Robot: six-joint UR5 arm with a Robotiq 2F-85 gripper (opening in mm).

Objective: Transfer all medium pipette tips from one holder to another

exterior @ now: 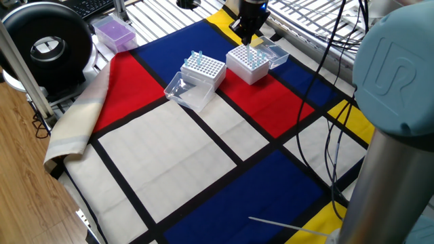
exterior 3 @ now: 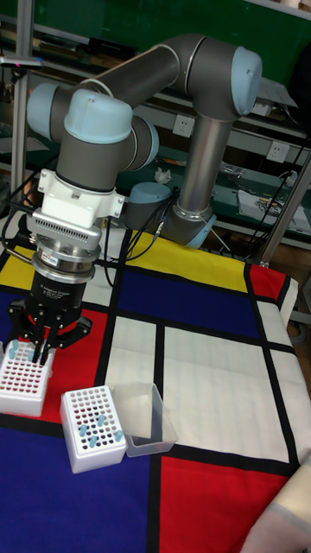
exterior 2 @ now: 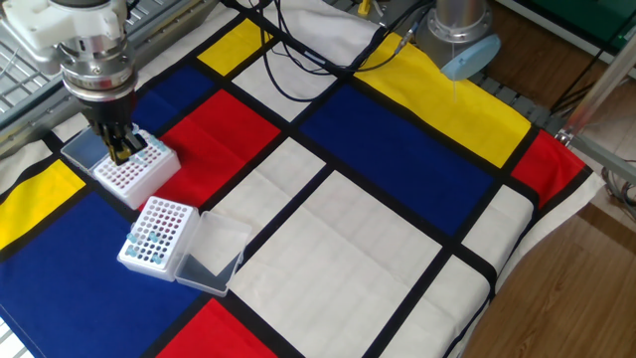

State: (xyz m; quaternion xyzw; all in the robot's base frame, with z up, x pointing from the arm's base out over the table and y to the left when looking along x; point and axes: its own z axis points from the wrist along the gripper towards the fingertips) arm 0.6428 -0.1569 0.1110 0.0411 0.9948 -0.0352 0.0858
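The claw (exterior 2: 121, 151) hangs straight down over one of two white perforated boxes, its fingertips right at the box's top face; this box (exterior 2: 134, 175) sits near the edge of the desk (exterior 2: 397, 249) that carries the metal grating, on the seam between a blue and a red panel of the patterned cloth (exterior: 176, 156). In the tall fixed view the claw (exterior 3: 40, 352) has its dark fingers close together over the box's back corner, but whether they are clamped on a tip or merely nearly closed I cannot tell (the tips are too small and the fingers hide the spot).

The medium pipette tips (exterior 2: 151, 242) are split between the two holders. Several pale-blue ones stand in the second box (exterior 2: 157, 232), which lies just beside the first, further in from that edge, with its clear hinged lid (exterior 2: 211, 256) folded open flat on the cloth. In the tall fixed view they show as scattered blue dots (exterior 3: 97, 422) in this box's holes. A few more pale-blue tips (exterior: 252, 54) stand in the box under the claw, seen clustered below the fingers in one fixed view.

A purple-topped box (exterior: 114, 32) rests off the cloth near a desk corner, well apart from both holders, beside a round black device (exterior: 46, 46).
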